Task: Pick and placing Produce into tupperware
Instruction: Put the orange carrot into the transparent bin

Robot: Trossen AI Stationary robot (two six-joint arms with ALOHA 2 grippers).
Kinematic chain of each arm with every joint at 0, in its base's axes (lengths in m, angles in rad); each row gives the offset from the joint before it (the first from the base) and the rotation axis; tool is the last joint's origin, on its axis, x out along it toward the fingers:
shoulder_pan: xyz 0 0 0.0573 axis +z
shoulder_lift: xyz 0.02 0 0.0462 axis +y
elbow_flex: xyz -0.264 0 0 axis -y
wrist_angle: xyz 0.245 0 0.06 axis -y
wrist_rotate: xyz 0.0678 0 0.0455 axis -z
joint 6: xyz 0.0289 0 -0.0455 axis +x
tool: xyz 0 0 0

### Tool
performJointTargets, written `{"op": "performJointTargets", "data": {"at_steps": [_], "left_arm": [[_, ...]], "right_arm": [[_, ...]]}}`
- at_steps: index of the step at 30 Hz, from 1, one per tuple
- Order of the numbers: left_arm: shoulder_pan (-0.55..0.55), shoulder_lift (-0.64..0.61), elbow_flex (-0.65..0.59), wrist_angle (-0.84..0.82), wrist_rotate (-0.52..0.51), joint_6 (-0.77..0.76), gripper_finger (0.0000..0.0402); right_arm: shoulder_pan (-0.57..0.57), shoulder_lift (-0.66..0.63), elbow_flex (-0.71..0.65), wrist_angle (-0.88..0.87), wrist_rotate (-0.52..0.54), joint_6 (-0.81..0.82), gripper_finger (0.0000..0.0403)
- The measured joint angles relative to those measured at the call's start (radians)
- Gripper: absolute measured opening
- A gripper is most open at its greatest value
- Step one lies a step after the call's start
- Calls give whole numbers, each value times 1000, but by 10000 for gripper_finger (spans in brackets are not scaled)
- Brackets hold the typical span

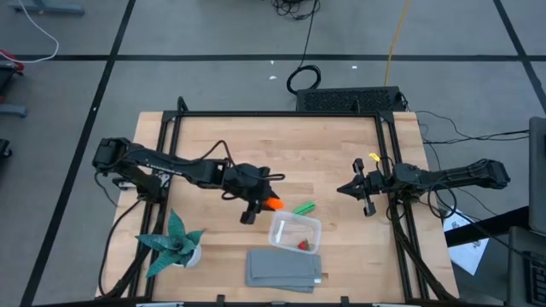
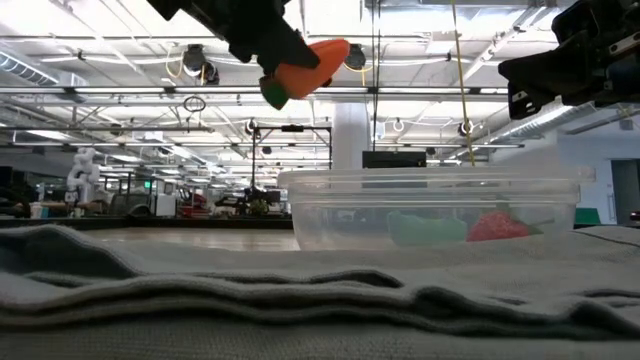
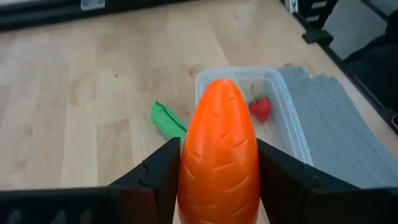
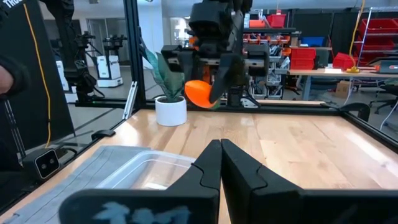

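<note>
My left gripper is shut on the orange carrot, held in the air just left of the clear tupperware. The red berry lies inside the tupperware on its floor. The green pod lies on the table just beyond the tupperware's far side. My right gripper hovers shut and empty at the table's right. My left gripper pinches the carrot's thick body between its two fingers, one on each side. The carrot lies along the fingers, its orange tip pointing out past them toward the tupperware. In the low view the carrot is lifted clear, above the tupperware's rim.
A folded grey cloth lies near the front edge, beside the tupperware. A teal spiky plant in a white pot stands at the front left. Black frame rails border the table.
</note>
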Motion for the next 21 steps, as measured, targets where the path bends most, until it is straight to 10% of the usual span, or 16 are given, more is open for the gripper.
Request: {"op": "performJointTargets", "data": {"at_steps": [11,21], "left_arm": [[1,178,59,210,150,15,177],[-28,412,403,-32,211,32,177]], "right_arm": [[0,0,0,0,0,-6,0],[0,0,0,3,0,-5,0]]}}
